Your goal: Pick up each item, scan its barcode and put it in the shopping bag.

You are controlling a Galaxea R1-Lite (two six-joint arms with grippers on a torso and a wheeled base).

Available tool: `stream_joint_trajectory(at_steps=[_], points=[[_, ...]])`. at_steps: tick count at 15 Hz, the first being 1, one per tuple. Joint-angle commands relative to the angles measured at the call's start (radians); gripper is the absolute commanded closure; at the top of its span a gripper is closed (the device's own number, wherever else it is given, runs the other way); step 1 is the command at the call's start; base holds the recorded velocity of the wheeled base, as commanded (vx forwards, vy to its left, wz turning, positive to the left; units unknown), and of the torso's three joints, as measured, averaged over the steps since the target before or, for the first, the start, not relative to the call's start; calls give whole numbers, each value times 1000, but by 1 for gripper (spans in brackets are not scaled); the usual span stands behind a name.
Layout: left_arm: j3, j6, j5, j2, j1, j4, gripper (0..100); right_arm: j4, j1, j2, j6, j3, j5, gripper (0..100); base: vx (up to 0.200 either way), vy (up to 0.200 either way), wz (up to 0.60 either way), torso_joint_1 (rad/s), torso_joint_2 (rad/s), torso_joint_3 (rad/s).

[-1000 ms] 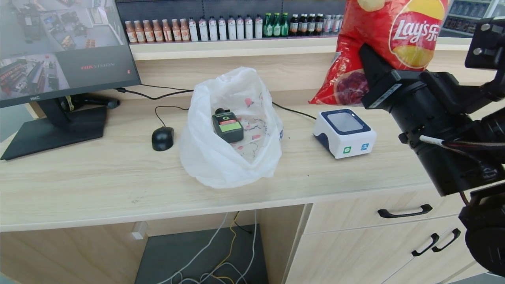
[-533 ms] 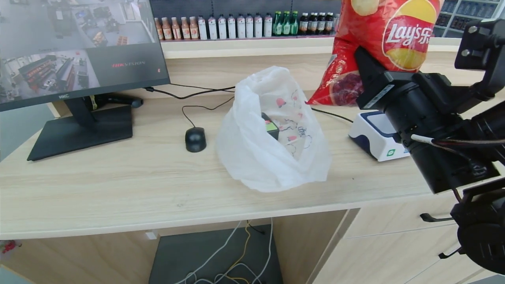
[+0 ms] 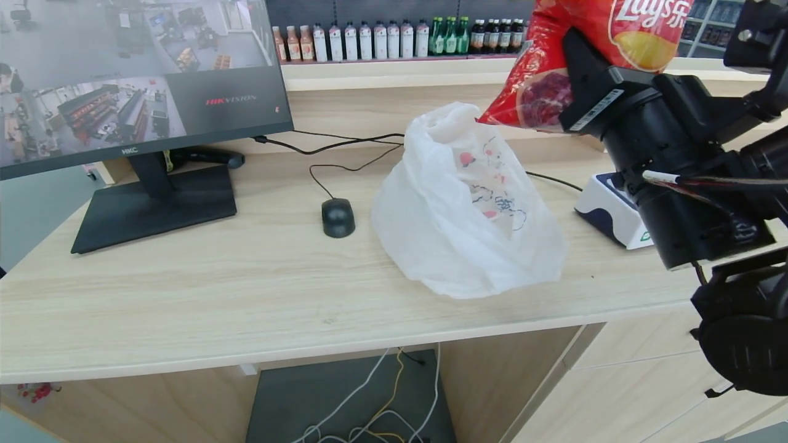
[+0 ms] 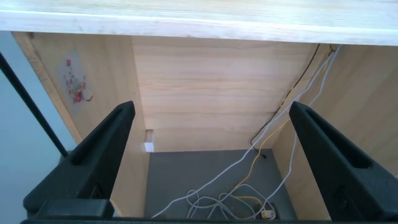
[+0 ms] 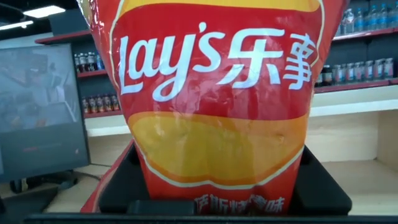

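The right gripper (image 3: pixel 571 83) is clenched on the chip bag (image 3: pixel 622 31), held high, long axis roughly upright; the shopping bag (image 3: pixel 468 215) gapes just below and left of its lower corner

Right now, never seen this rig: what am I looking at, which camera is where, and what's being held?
It is a two-armed robot at a shop counter. The wide picture comes from a camera on its head. The other two come from cameras on its wrists. The right gripper is shut on a red chip bag, held in the air near the top of the white shopping bag. The left gripper is open and empty, low down, facing the space under the counter. On the counter stand the shopping bag, a white scanner, a black mouse and a monitor.
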Motion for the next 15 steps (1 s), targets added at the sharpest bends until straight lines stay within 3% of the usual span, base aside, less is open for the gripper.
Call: stream_joint_trajectory(at_steps=[1, 5, 9, 15], points=[[0, 0, 1, 0, -2, 0, 0, 4, 15, 73, 30, -62, -4, 100, 0, 0, 0, 0, 0, 0], [0, 0, 0, 0, -2, 0, 0, 30, 2, 183, 97, -162, -112, 100, 0, 0, 0, 0, 0, 0], [0, 0, 1, 0, -2, 0, 0, 37, -5, 261, 99, -234, -124, 100, 0, 0, 0, 0, 0, 0], [0, 0, 0, 0, 0, 0, 0, 28, -40, 218, 13, -163, -132, 100, 0, 0, 0, 0, 0, 0]])
